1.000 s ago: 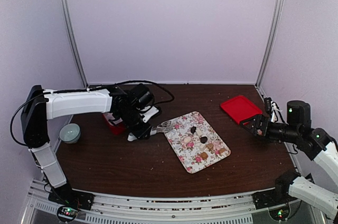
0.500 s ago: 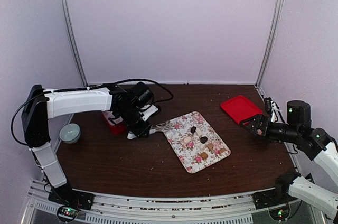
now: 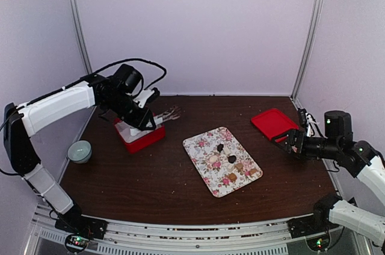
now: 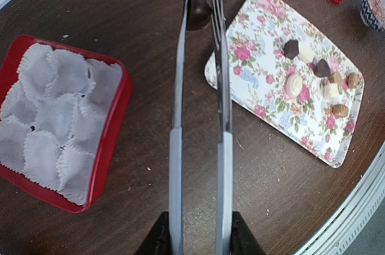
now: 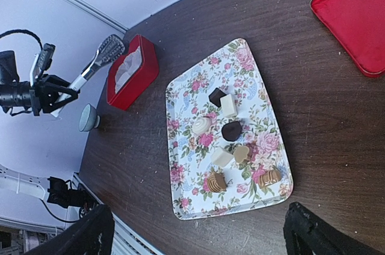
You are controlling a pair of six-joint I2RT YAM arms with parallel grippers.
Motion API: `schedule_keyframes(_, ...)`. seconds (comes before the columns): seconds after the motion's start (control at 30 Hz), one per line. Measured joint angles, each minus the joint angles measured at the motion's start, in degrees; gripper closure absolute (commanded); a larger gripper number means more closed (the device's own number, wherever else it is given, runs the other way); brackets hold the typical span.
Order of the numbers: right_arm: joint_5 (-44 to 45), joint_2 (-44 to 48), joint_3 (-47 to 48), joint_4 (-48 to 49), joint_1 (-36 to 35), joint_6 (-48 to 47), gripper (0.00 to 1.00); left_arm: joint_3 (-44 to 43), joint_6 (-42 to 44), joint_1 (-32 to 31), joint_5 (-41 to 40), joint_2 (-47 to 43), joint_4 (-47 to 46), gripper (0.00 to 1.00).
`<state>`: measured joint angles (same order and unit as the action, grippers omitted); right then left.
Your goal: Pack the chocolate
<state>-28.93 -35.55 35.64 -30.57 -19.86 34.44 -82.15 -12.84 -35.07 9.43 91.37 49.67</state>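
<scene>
Two arms, top view: left gripper (image 3: 150,124) clenched on tongs (image 3: 168,114), red box (image 3: 141,142) just beside them. Left wrist: tongs squeezed on one dark chocolate (image 4: 197,11) at the tips; tray (image 4: 264,95) right of the tips. Right wrist: other chocolates (image 5: 231,130) on the tray, well apart from the tongs; right gripper (image 5: 198,222) spread wide.

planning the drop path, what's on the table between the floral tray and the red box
Only bare table, as the top view shows. In the left wrist view the tongs, pinching a dark chocolate, show in front of it.

Left hand (image 3: 147,121) held high, clamped; right hand (image 3: 287,142) spread wide.
</scene>
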Motion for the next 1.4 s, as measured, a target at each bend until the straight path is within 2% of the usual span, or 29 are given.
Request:
schedule_keyframes(0.33,-1.8,-2.3,1.3,-1.6,0.0,-3.2,0.00,3.7,-3.0,12.8,1.8,-7.6,2.5,0.88)
schedule_keyframes(0.63,-2.1,-5.8,1.8,-1.4,0.0,-4.3,0.00,4.8,-4.3,22.4,-0.6,-8.4,7.5,0.88)
schedule_keyframes(1.4,-2.1,-7.9,1.6,3.5,0.0,-1.6,0.00,4.7,-1.2,27.4,-7.0,-0.2,10.4,0.84)
